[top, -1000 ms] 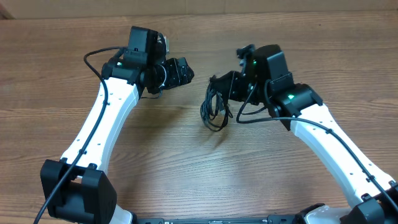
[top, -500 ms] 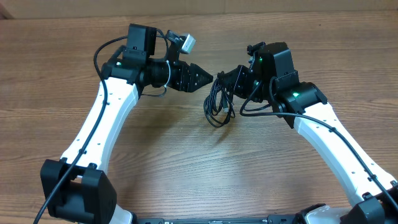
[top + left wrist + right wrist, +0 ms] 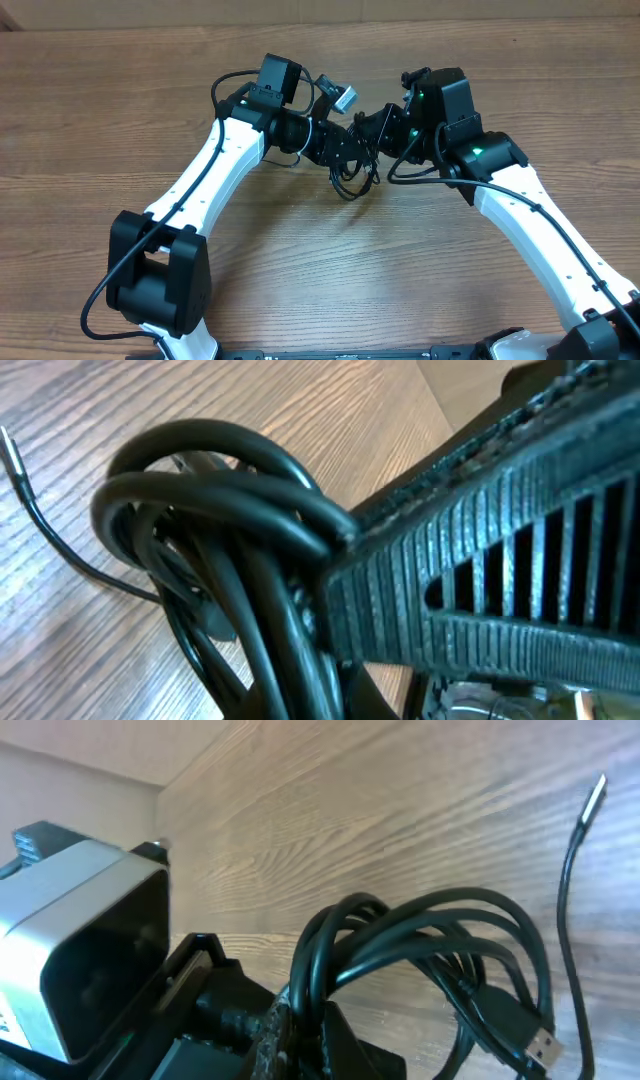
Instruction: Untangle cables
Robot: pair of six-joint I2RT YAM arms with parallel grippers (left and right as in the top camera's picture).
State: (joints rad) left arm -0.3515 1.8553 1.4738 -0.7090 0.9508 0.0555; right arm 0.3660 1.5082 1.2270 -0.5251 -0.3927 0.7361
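The right gripper [image 3: 300,1025] is clamped on the cables [image 3: 420,935], its jaws nearly closed around a gathered neck of the bundle, from which several black loops fan out over the wooden table [image 3: 300,260]. The left gripper [image 3: 343,150] sits against the same bundle from the other side. Its ribbed finger pad [image 3: 480,590] touches the loops, but I cannot tell whether it has closed on anything. A USB plug [image 3: 537,1045] hangs at the bundle's lower edge, and a thin loose end [image 3: 594,796] trails apart. The cords look light, soft and springy, likely to slip. A single strand near a plug seems a better hold than the mass of loops.
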